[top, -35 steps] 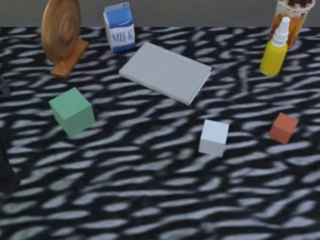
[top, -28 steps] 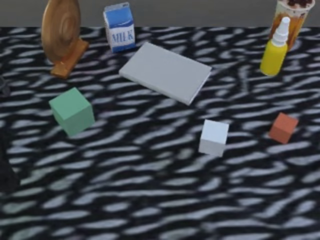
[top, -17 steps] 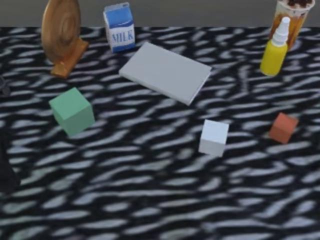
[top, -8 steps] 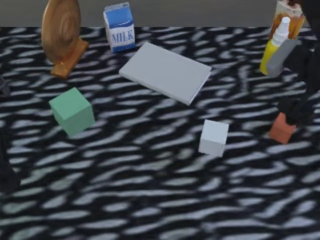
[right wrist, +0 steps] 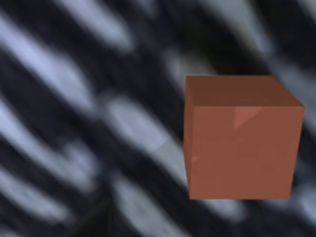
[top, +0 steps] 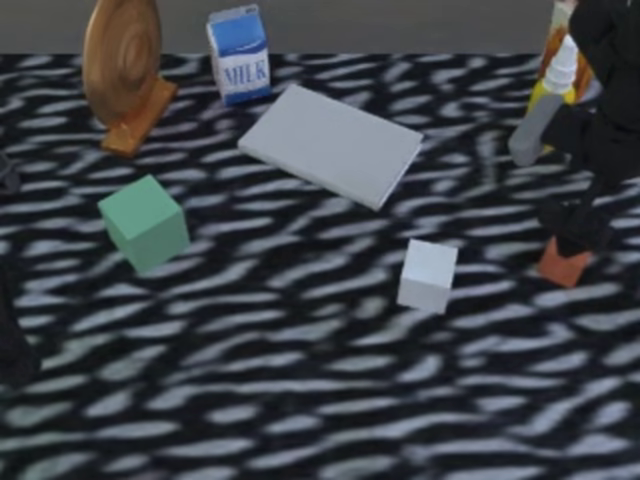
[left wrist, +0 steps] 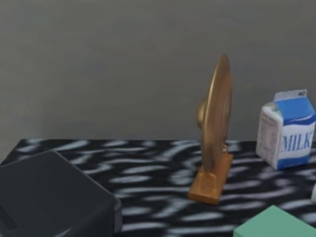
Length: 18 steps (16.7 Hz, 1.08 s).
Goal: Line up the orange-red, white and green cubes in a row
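The mint green cube (top: pixel 145 222) rests at the table's left; the left wrist view catches its corner (left wrist: pixel 276 224). Right of the middle lies the white cube (top: pixel 428 275). At the far right, the small orange-red cube (top: pixel 563 268) is partly covered by my right gripper (top: pixel 577 228), which hangs just over its far side. In the right wrist view the orange-red cube (right wrist: pixel 242 138) fills the frame close up, standing alone on the striped cloth. My left arm (top: pixel 12 345) is parked at the left edge.
A flat grey slab (top: pixel 330 145) lies at the back middle. A milk carton (top: pixel 239 55) and a wooden disc on a stand (top: pixel 125 70) stand back left. The right arm partly hides a yellow bottle (top: pixel 552 85). A dark block (left wrist: pixel 49 197) shows in the left wrist view.
My right arm has come in from the back right and moved down over the orange-red cube. None of the three cubes has moved. The left arm is still.
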Available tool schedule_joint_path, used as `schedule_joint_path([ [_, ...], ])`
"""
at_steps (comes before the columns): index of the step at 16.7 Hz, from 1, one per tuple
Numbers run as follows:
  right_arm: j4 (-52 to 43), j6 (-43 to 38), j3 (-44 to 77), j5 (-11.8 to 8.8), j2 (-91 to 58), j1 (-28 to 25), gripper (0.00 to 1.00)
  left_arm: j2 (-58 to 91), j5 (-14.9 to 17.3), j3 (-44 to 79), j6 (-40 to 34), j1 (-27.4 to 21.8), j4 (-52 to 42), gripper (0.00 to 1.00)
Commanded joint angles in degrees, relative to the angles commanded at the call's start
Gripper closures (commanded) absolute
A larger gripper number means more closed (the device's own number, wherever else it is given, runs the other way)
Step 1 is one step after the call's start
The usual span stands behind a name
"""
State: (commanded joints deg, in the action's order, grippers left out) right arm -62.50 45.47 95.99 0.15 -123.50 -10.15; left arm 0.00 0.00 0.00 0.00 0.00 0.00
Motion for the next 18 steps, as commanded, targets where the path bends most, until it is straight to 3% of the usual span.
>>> schedule_joint_path([
  [5, 2.42, 0.02, -1.72, 0.01, -0.91, 0.11, 0.0, 0.0, 0.0, 0.0, 0.0, 0.0, 0.0, 0.0],
  [11, 15.75, -0.19, -8.52, 0.07, -6.9, -0.05, 0.0, 0.0, 0.0, 0.0, 0.0, 0.0, 0.0, 0.0],
  [16, 16.84, -0.17, -9.18, 0.07, -7.66, -0.07, 0.0, 0.0, 0.0, 0.0, 0.0, 0.0, 0.0, 0.0],
  [18, 16.84, -0.17, -9.18, 0.07, -7.66, -0.07, 0.15, 0.0, 0.0, 0.0, 0.0, 0.0, 0.0, 0.0],
])
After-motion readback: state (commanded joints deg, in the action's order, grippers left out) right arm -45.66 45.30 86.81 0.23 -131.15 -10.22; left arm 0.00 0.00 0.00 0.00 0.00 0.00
